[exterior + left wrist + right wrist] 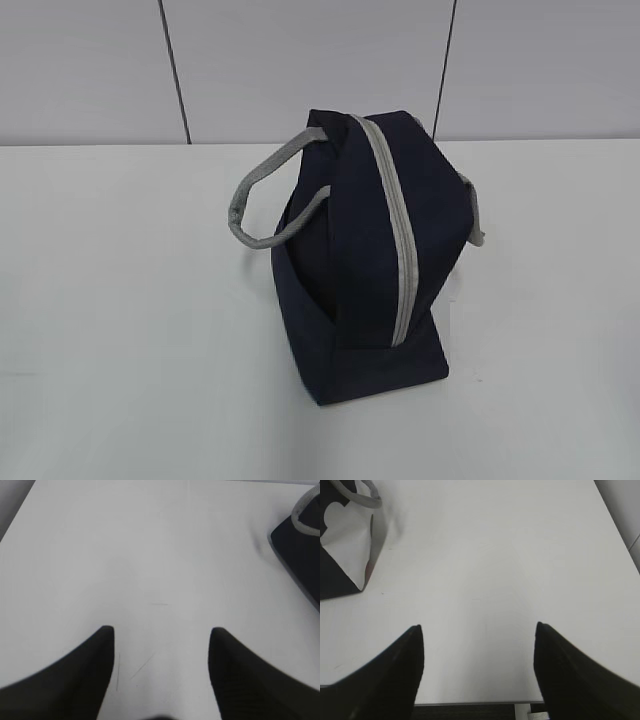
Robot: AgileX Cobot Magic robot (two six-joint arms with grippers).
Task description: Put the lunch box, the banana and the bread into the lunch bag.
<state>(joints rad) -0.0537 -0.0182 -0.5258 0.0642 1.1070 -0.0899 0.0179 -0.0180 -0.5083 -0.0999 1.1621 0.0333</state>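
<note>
Standing upright on the white surface point(120, 330), the lunch bag point(365, 260) has its grey zipper point(395, 230) closed along the top. Both grippers, left point(160, 630) and right point(477, 627), hover beside the bag, fingers spread, holding nothing.

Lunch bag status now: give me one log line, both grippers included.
lunch bag: upright on table, zipper closed | left gripper: open, empty | right gripper: open, empty | food items: not visible
</note>
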